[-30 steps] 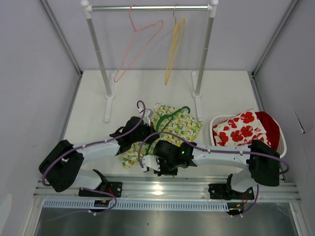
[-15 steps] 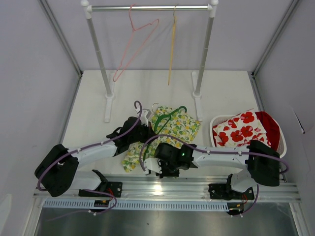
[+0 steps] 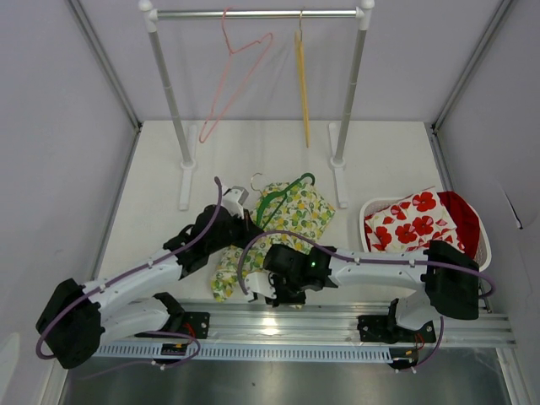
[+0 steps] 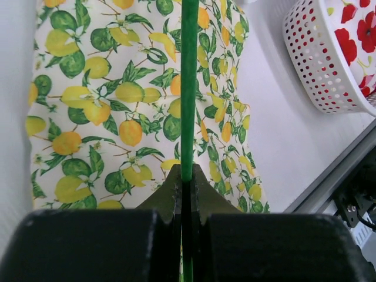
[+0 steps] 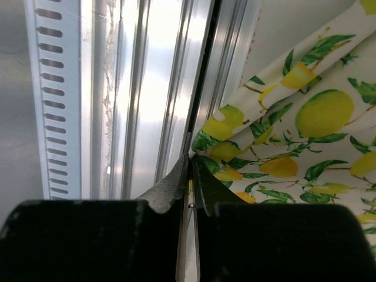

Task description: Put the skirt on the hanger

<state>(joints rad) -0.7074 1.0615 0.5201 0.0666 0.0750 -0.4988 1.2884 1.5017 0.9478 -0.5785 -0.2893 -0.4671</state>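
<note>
Left gripper (image 4: 187, 176) clamped on hanger (image 4: 189, 88), over skirt (image 4: 106, 106)

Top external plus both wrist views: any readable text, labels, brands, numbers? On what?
None readable in any view.
The skirt has a lemon print only, no lettering.
The cloth in the basket has a red flower print only.
A small dark tag sits on the front rail: too small to read.
</note>
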